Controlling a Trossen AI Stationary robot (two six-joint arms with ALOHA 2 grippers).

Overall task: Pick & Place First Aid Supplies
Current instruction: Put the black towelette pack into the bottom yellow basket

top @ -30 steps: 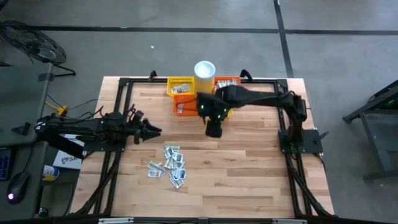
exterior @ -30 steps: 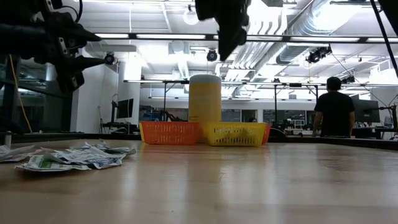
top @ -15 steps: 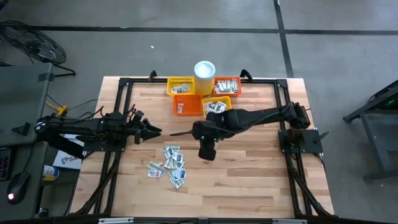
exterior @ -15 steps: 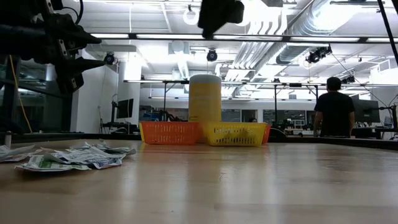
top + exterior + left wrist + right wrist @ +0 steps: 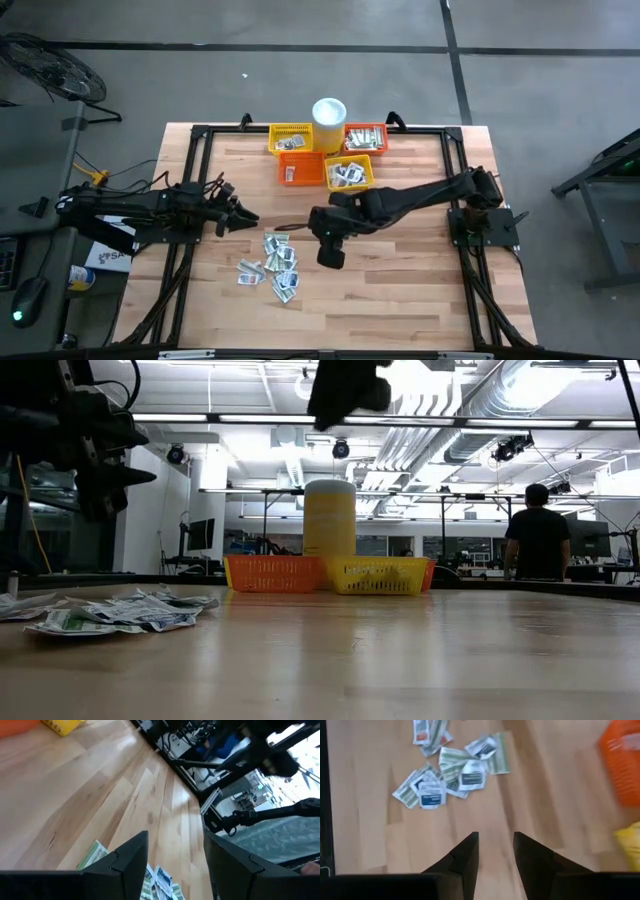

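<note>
baskets [image 5: 325,155] and cup [image 5: 329,111] stand well behind scattered sachets [image 5: 275,264].

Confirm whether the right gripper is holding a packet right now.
No: in the right wrist view the right gripper has nothing between its fingers, only bare table, with the loose packets lying on the wood ahead of it.

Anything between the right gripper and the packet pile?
Nothing. In the right wrist view only bare table lies between the right gripper, open and empty, and the packets. The high view shows the same.
</note>
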